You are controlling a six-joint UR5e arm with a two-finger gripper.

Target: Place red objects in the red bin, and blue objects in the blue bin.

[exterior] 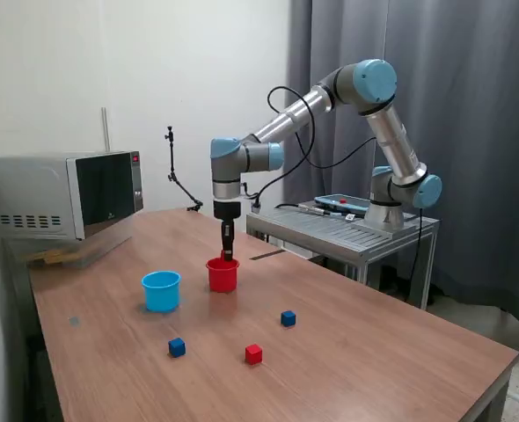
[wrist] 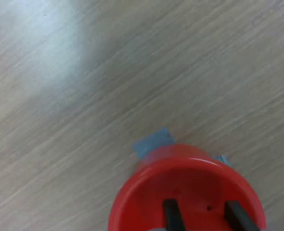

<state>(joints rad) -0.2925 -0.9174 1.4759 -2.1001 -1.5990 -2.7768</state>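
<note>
I have the arm reaching down over the wooden counter (exterior: pixel 374 334), with the gripper (exterior: pixel 228 254) positioned directly above the red bin (exterior: pixel 222 274) and its fingers (wrist: pixel 171 215) at the bin's mouth. In the wrist view, the two dark fingers stand apart with a clear gap between them, and a red cube is pinched in that gap; the red bin (wrist: pixel 147 192) fills the area around them, and its interior floor shows only a small dark speck. I cannot tell from either view whether a cube lies inside the bin. A piece of blue tape (wrist: pixel 153 142) sits on the counter just beside the bin's outer wall. In the exterior view, the blue bin (exterior: pixel 161 290) stands upright just beside the red bin, toward the exterior view's left, with the two rims apart. Three cubes rest on the counter nearer the camera, all well apart from the bins: one blue cube (exterior: pixel 177 347) below the blue bin, one red cube (exterior: pixel 253 353) between the two blue ones and slightly nearer the camera, and a second blue cube (exterior: pixel 288 318) toward the exterior view's right. A microwave (exterior: pixel 66 193) occupies the far corner of the counter at the exterior view's left.
</note>
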